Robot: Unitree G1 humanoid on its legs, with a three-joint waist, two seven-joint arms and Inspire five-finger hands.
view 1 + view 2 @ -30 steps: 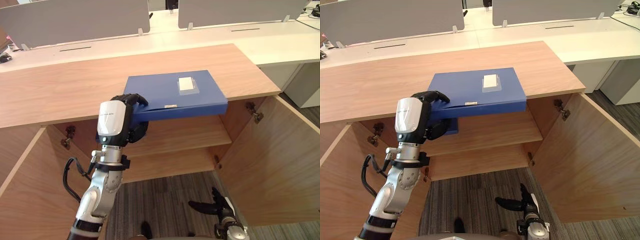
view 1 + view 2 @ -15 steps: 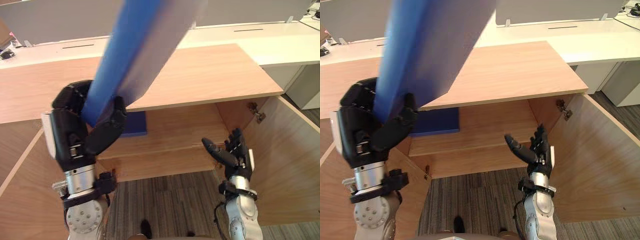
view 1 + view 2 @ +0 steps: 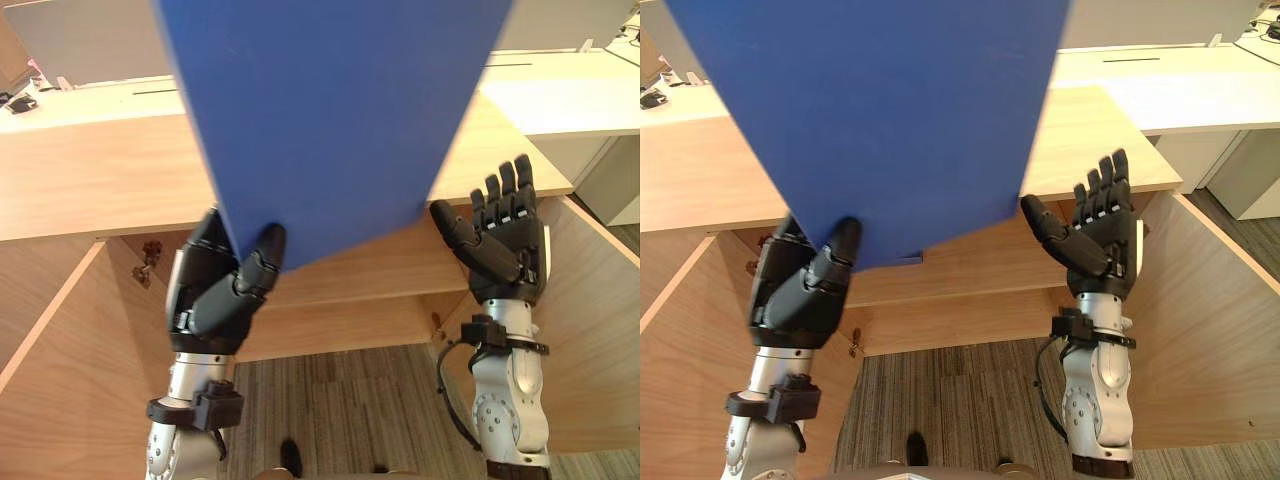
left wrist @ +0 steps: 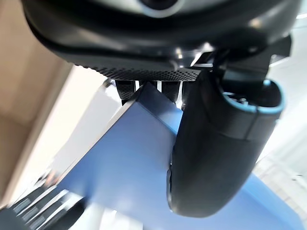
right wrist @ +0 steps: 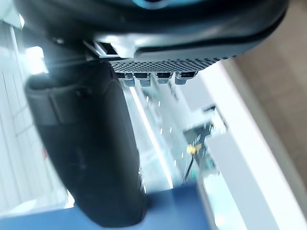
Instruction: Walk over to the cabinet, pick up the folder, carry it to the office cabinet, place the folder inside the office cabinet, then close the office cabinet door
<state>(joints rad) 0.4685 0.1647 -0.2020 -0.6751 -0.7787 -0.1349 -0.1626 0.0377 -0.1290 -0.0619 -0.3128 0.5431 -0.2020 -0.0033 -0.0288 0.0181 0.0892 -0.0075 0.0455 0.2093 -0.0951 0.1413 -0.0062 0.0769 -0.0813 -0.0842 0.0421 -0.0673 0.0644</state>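
- The blue folder (image 3: 330,120) is held upright above the cabinet top (image 3: 90,185), with its broad face turned to the camera.
- Its lower corner, at 7 o'clock, is gripped by the left hand (image 3: 215,295), the thumb laid across the face.
- The right hand (image 3: 505,245) is raised at 4 o'clock of the folder, fingers straight and palm turned toward it; whether they touch cannot be told.
- The cabinet's right door (image 3: 590,330) is seen swung open.

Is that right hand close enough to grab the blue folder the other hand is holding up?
Probably yes. The right hand is up and open just beside the folder, near its lower edge, with nothing between them. The left hand grips the folder's other lower corner.
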